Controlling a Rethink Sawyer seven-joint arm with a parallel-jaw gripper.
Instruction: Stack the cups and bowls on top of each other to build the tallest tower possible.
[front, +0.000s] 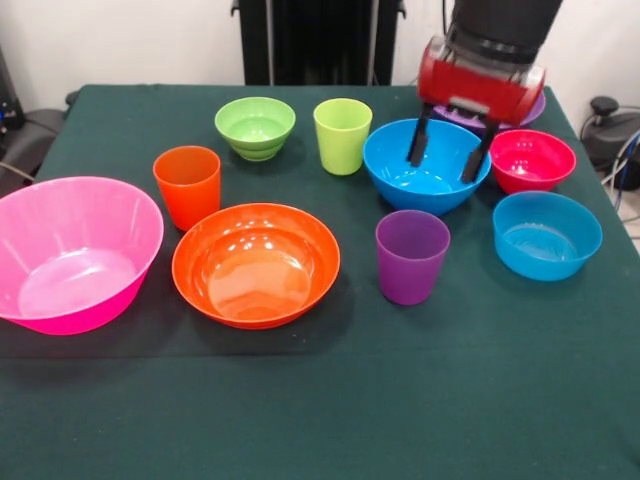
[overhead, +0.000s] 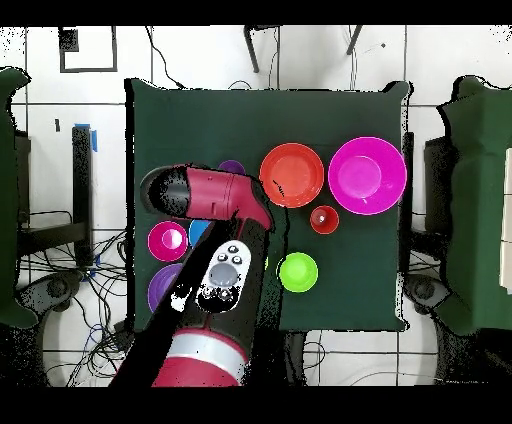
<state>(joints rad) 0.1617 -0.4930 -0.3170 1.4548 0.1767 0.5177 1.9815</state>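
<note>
**Holding open in front of the blue bowl, nothing stacked yet**

Hanging the gripper in the upper right of the front view, with both black fingers spread well apart and clamping nothing. Lining up one tip with the inside of the blue bowl and the other with that bowl's right rim, as seen in that view; whether either is touching the plastic cannot be told. Carrying the red wrist housing just above, and half hiding the purple bowl behind it at the top right.

Showing every cup and bowl upright and separate on the green table, none sitting inside another.

Placing the red bowl just right of the blue one, and the light blue bowl below that, toward the right edge. Setting the purple cup below the blue bowl, right of centre. Keeping the lime cup just left of the blue bowl at top centre, and the green bowl left of that cup. Filling the middle with the orange bowl, with the orange cup near its upper left rim. Occupying the left edge with the pink bowl.

Covering the lower left of the table in the overhead view with the arm, leaving the orange and pink bowls clear in the upper right.
</note>
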